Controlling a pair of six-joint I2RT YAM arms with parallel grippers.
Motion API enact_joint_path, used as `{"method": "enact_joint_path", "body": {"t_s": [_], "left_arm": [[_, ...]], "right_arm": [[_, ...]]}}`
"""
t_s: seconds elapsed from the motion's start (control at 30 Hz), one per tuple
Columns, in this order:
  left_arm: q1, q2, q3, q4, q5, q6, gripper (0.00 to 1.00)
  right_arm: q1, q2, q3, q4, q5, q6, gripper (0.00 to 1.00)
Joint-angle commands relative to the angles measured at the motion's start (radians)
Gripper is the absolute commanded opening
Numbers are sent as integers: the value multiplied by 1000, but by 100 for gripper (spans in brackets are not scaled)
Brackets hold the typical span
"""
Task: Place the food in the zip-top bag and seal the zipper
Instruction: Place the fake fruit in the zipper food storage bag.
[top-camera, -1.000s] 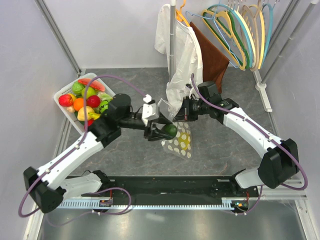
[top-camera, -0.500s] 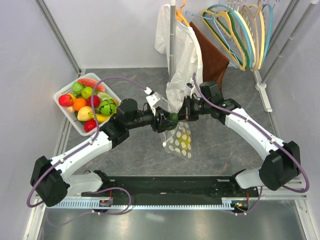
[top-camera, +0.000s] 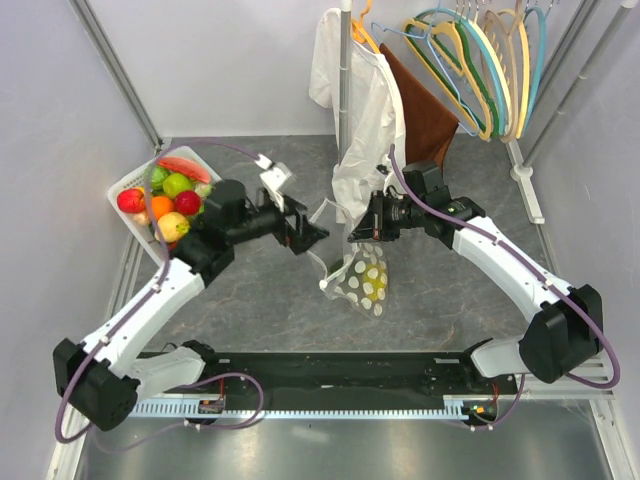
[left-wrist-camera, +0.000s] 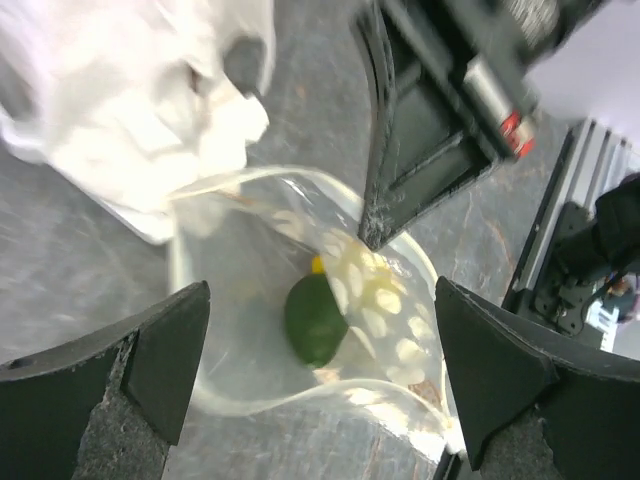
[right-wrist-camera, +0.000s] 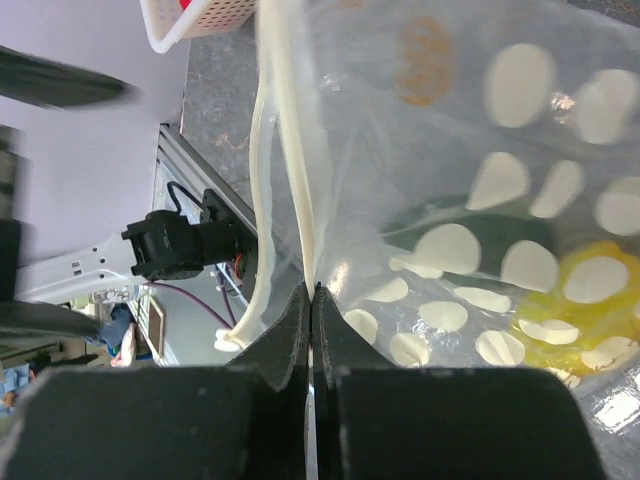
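The zip-top bag, clear with white dots, hangs with its mouth open from my right gripper. That gripper is shut on the cream zipper track at the mouth edge. Inside the bag lie a green fruit and a yellow piece. My left gripper sits just left of the bag mouth. In the left wrist view it is wide open and empty, looking down into the bag. More food fills the white basket at the far left.
A white garment hangs on a rack pole right behind the bag, with a brown cloth and coloured hangers further right. A black rail runs along the near edge.
My left gripper carried the green fruit to the bag mouth, opened and let it drop inside, then drew back to the left. The right gripper kept its hold on the bag.
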Motion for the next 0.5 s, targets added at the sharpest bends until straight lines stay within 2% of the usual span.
{"method": "enact_joint_path", "body": {"t_s": [0.0,0.03,0.07,0.13,0.17,0.2,0.23,0.27,0.37,0.47], "left_arm": [[180,-52,196,-186,133,39,100],[230,-33,270,-238,157,63,100],[345,-16,311,-336,246,168,100],[451,52,438,-457,318,318,100],[521,83,487,-526,335,528,100],[559,117,538,-673,325,626,99],[586,155,614,-714,314,709,97],[681,213,644,-734,275,810,96],[816,347,750,-735,230,947,91],[864,438,829,-737,160,1078,86]], "right_arm": [[-5,-29,30,9,-13,-6,0],[-5,-27,30,6,-13,-6,0],[-7,-30,31,6,-13,-8,0],[-7,-30,31,4,-15,-9,0],[-7,-30,31,1,-15,-9,0],[-7,-32,30,0,-15,-11,0],[-7,-32,30,-2,-16,-12,0],[-7,-30,30,0,-15,-12,0],[-8,-32,28,-4,-13,-15,0],[-8,-30,24,-2,-12,-15,0]]}}
